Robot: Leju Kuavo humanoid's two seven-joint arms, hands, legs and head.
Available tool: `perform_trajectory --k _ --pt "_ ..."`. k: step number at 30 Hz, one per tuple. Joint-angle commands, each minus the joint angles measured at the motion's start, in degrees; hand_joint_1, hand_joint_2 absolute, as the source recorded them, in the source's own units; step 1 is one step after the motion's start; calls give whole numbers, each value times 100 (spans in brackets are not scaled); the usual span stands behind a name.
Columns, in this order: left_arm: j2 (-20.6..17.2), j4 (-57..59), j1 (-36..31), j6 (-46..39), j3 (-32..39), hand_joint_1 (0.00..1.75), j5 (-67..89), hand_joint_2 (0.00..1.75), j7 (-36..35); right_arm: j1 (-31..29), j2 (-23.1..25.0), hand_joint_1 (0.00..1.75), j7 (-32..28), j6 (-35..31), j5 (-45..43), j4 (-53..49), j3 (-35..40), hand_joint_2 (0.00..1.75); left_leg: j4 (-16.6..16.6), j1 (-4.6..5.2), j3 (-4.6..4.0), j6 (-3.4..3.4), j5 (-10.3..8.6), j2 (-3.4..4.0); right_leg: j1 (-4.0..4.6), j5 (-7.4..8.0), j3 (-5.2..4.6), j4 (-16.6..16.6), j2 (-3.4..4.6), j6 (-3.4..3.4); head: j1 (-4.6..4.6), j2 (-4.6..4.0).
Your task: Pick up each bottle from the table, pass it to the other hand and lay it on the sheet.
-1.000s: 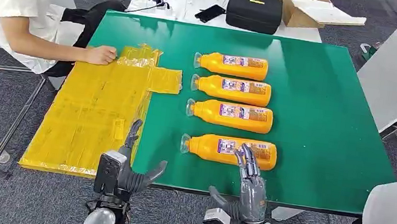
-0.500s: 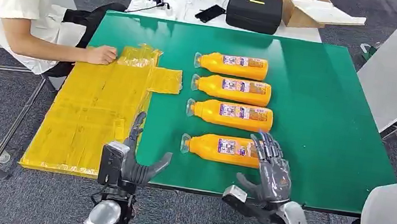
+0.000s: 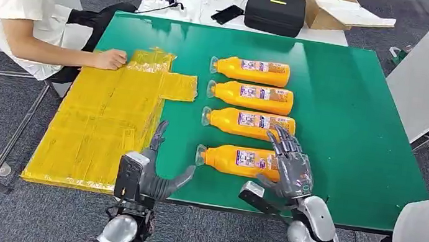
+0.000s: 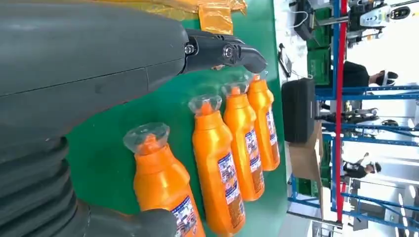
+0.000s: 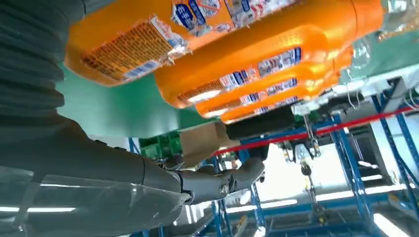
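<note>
— Where is the nearest orange bottle (image 3: 238,160) relative to the right hand (image 3: 290,167)?

— It lies on its side on the green table (image 3: 350,120), cap toward the yellow sheet (image 3: 102,120). The right hand hangs over its base end, fingers (image 3: 281,141) spread and released, gripping nothing (whether they touch the bottle I cannot tell). In the right wrist view the bottle's label sits close before the hand (image 5: 148,182).

— And the left hand (image 3: 152,172)?

— At the table's near edge, between the sheet and the bottle's cap, apart from both. Its fingers are apart and hold nothing.

— The other bottles?

— Three more (image 3: 251,96) lie in a row beyond the nearest, all parallel, caps toward the sheet. The sheet covers the table's left part and bears none of them.

— Anyone nearby?

— A seated person rests a hand (image 3: 110,58) on the sheet's far corner.
</note>
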State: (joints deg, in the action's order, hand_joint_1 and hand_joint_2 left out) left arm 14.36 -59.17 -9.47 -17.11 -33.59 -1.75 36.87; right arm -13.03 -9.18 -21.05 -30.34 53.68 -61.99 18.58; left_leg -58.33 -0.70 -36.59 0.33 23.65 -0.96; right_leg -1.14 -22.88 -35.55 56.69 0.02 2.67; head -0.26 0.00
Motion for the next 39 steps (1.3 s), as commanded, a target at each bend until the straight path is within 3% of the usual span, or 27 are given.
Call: perform_trajectory --k 1,18,27,39 --pt "-130 247 -226 86 -218 0 21 175 -88 -400 -134 0 233 546 -59 769 445 175 3 -1 18 1 5 12 4 -1 16 -5 6 -9 0 0" --pt "-176 134 -189 235 -276 0 111 175 -247 -283 -261 0 386 1093 -235 658 596 175 3 -2 24 1 8 15 5 -4 21 -4 8 -13 0 0" --pt "-187 109 -94 183 -168 0 236 175 -285 -327 -372 0 1024 1327 84 437 738 175 2 -1 16 1 6 14 4 -2 13 -4 9 -9 -2 0" --pt "-164 128 -95 179 -192 0 348 175 -326 -533 -465 0 1232 1746 13 593 801 175 2 -1 22 3 6 12 4 -4 21 -4 5 -10 0 0"
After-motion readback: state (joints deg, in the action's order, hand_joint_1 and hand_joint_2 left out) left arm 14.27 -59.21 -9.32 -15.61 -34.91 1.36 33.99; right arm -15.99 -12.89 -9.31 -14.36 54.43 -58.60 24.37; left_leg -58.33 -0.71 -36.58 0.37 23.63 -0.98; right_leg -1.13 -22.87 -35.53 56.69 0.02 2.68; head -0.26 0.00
